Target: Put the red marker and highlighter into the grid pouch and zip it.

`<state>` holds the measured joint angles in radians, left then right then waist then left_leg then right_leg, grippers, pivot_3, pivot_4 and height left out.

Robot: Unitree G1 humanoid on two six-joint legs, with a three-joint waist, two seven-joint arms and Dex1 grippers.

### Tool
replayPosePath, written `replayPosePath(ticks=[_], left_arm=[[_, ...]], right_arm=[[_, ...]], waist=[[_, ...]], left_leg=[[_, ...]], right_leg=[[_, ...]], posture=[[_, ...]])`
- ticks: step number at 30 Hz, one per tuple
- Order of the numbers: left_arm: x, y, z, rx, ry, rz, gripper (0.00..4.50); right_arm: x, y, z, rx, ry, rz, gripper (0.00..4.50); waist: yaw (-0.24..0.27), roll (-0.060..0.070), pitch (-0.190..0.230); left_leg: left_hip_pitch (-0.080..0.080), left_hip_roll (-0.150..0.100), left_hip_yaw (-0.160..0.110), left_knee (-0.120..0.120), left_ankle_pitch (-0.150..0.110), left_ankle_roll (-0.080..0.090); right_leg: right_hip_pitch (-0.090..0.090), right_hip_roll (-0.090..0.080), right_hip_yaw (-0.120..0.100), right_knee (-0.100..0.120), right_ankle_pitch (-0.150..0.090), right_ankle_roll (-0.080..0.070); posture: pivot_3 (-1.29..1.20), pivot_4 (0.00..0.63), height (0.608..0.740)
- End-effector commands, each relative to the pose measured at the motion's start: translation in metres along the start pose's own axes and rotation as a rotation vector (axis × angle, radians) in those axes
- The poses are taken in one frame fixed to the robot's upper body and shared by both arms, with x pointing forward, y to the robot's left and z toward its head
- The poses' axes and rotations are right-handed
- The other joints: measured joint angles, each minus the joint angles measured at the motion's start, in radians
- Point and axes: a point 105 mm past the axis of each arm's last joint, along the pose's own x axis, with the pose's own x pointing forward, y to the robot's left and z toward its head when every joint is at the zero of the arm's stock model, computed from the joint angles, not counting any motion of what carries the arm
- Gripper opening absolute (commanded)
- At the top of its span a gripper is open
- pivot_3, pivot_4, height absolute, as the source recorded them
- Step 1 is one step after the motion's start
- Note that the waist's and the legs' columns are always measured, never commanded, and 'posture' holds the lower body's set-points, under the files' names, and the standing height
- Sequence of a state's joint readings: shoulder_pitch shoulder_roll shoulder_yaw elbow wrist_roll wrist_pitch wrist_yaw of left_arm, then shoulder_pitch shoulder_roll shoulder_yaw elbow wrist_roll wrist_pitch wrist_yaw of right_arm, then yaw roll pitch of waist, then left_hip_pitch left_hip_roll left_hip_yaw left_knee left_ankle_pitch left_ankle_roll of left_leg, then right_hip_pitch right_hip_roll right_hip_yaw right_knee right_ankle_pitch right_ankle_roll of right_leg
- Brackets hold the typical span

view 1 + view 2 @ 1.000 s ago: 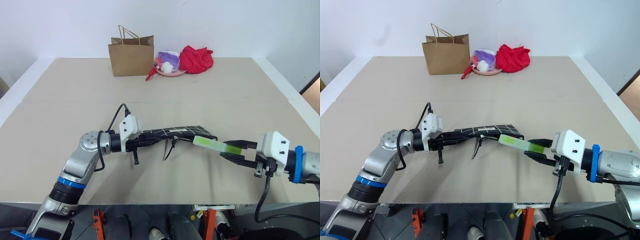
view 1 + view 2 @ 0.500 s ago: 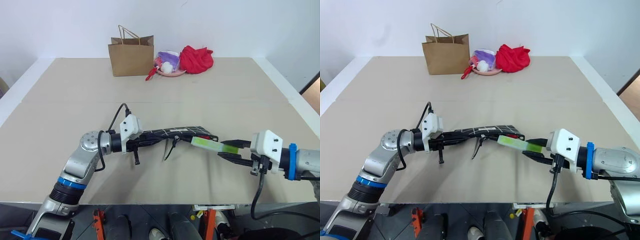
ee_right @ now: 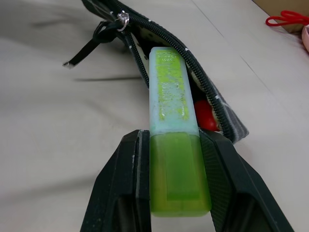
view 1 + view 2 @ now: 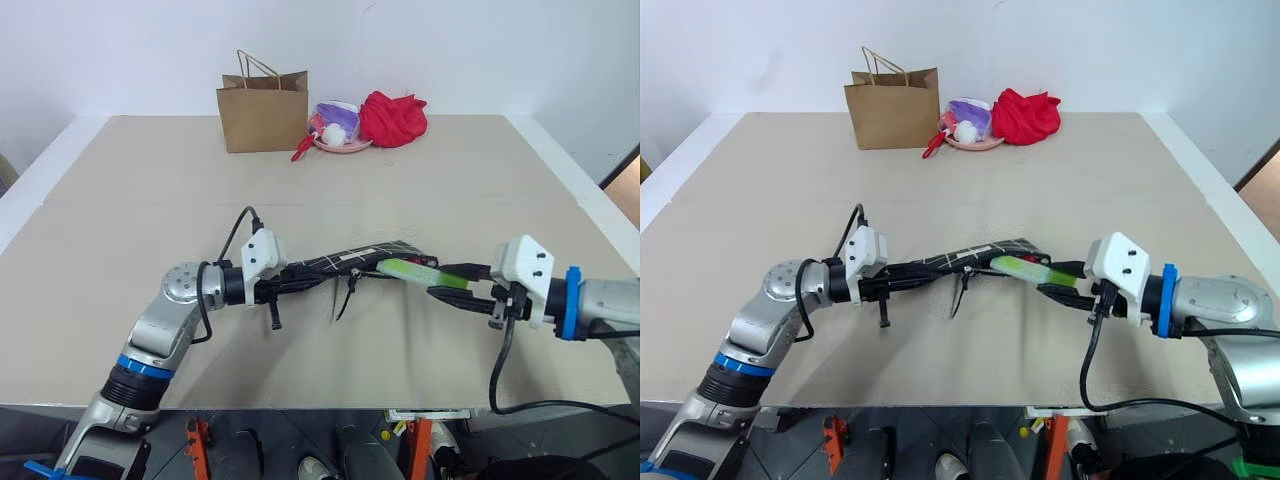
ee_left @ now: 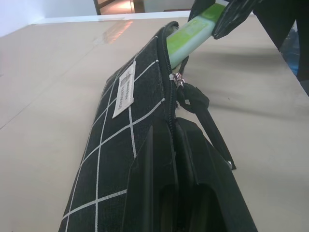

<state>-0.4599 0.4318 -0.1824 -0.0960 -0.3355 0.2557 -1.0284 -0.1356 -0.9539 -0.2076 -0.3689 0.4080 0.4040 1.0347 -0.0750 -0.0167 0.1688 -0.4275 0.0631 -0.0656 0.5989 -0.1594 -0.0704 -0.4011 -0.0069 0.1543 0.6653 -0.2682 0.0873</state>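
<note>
Near the tabletop's front edge, the left gripper [image 4: 300,280] clamps the grid pouch [image 4: 360,262] open-ended while the right gripper [image 3: 169,188], clamped on the highlighter [image 3: 171,121], feeds its body end into the mouth beside the red marker [image 3: 205,116]; pushing deeper, releasing, then zipping look next

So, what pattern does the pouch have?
Black with thin white grid lines; the grid pouch shows best in the left wrist view.

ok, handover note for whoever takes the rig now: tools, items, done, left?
Left tool: shut on the pouch, holding it up off the table.
Right tool: shut on the highlighter, body end entering the pouch's open mouth.
Red marker: already inside, red end showing at the opening.
Done: marker in.
Left: push the highlighter fully in, release, pull the zipper shut.
</note>
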Motion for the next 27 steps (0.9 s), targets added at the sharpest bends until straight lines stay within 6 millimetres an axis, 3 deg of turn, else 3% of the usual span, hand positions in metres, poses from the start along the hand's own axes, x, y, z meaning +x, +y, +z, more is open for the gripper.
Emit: replayPosePath(ticks=[1, 14, 20, 27], left_arm=[[0.002, -0.003, 0.013, 0.027, -0.044, -0.008, 0.0], [0.003, -0.004, 0.013, 0.023, -0.05, 0.001, 0.0], [0.002, -0.003, 0.013, 0.022, -0.048, 0.009, 0.0], [0.0, -0.003, 0.012, 0.021, -0.045, 0.013, 0.0]], right_arm=[[0.004, 0.002, 0.008, -0.043, 0.002, 0.023, 1.08], [0.025, 0.002, 0.006, 0.068, 0.06, 0.053, 1.08], [0.025, 0.002, 0.017, 0.041, 0.008, 0.032, 3.86], [0.007, 0.009, 0.015, 0.069, -0.015, 0.04, 3.86]], waist=[[0.0, 0.0, 0.0], [0.0, 0.0, 0.0], [0.0, 0.0, 0.0], [0.002, 0.0, 0.0]], left_leg=[[0.0, 0.0, 0.0, 0.0, 0.0, 0.0], [0.0, 0.0, 0.0, 0.0, 0.0, 0.0], [0.0, 0.0, 0.0, 0.0, 0.0, 0.0], [-0.001, 0.0, 0.0, 0.0, 0.0, 0.0]], right_leg=[[0.0, 0.0, 0.0, 0.0, 0.0, 0.0], [0.0, 0.0, 0.0, 0.0, 0.0, 0.0], [0.0, 0.0, 0.0, 0.0, 0.0, 0.0], [0.0, 0.0, 0.0, 0.0, 0.0, 0.0]], posture=[[0.0, 0.15, 0.74], [0.0, 0.15, 0.74], [0.0, 0.15, 0.74], [0.0, 0.15, 0.74]])
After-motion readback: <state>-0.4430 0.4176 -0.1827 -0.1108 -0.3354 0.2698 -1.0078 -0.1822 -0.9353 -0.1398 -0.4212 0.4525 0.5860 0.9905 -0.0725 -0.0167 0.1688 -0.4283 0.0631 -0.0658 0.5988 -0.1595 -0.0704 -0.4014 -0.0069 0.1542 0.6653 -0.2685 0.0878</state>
